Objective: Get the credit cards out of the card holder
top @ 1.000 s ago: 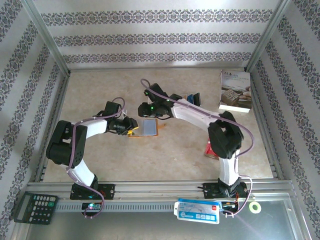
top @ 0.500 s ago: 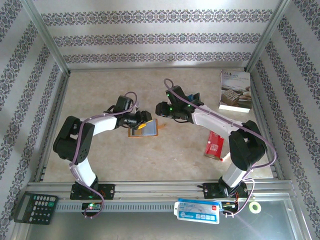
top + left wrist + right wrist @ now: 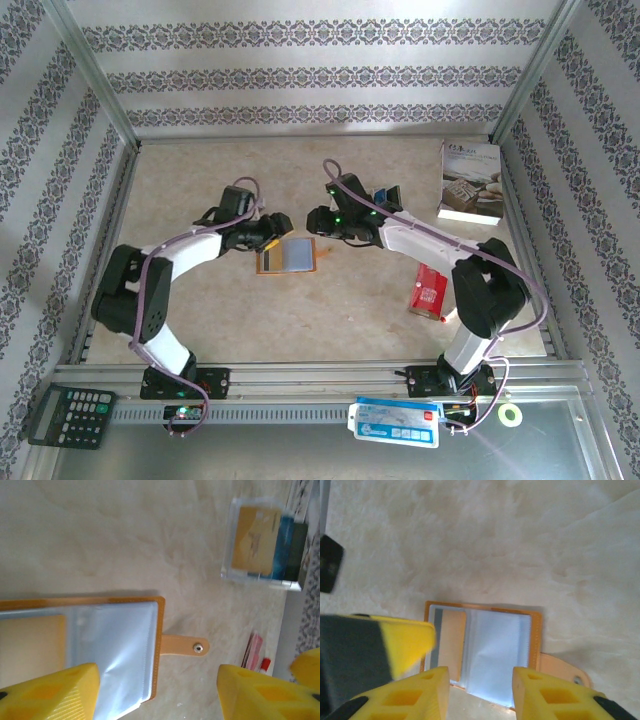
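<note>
The card holder [image 3: 287, 257] lies open and flat on the beige table [image 3: 200, 170], near its middle, between the two arms. Its clear sleeves face up and its snap tab [image 3: 182, 646] sticks out to one side. A tan card [image 3: 451, 637] sits in one sleeve.

The left gripper [image 3: 268, 232] hangs just above the holder's far edge. Its yellow fingers [image 3: 50, 692] stand wide apart with nothing between them, and in the left wrist view one finger covers a corner of the holder. The right gripper [image 3: 315, 222] hovers close above the far right corner of the holder. Its jaws are partly open, and the right wrist view shows nothing clamped in them, only the sleeves below the gap. The two grippers are near each other, so the left one's yellow-and-black body crowds the side of the right wrist view.

Behind the right gripper stands a clear box [image 3: 262, 547] holding tan, blue and dark cards. A white book [image 3: 470, 182] lies at the far right. A red packet [image 3: 428, 290] rests beside the right arm's elbow. On the near rail lie a calculator [image 3: 68, 413], a blue-and-white packet [image 3: 395, 420] and a small tape roll [image 3: 511, 414].
</note>
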